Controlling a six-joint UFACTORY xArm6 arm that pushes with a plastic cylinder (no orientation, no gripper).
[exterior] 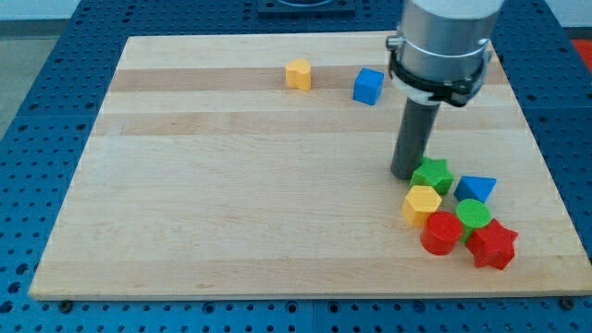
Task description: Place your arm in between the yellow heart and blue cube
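The yellow heart (298, 74) sits near the board's top, left of centre. The blue cube (368, 86) lies to its right, a small gap between them. My tip (404, 175) rests on the board well below and to the right of the blue cube, right beside the left edge of a green star (433, 174). The rod rises from the tip into the grey arm at the view's top right.
A cluster lies at the view's lower right: a blue triangle-like block (476, 189), a yellow hexagon (423, 203), a green cylinder (474, 215), a red cylinder (441, 233) and a red star (492, 244). The wooden board (231, 185) sits on a blue perforated table.
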